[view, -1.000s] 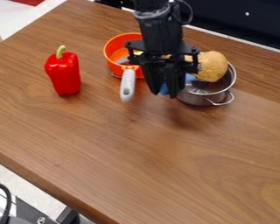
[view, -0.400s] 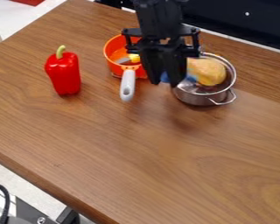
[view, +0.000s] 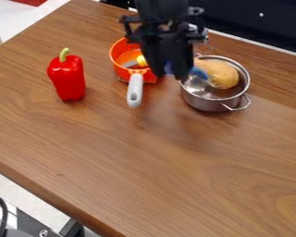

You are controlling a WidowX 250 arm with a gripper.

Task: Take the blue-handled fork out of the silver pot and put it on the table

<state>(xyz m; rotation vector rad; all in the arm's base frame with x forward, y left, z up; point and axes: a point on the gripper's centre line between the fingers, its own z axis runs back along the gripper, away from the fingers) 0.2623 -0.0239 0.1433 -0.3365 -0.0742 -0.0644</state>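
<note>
I hung pointing downward at upper centre, my gripper (view: 171, 77) near the left rim of the metal pot (view: 203, 102); I could not tell how wide my jaws stood. I was higher in the frame than a second earlier, and the bread roll (view: 221, 75), right of me, sat lower inside the pot.

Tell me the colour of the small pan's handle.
The handle is light grey, seen best in the camera view.
</note>
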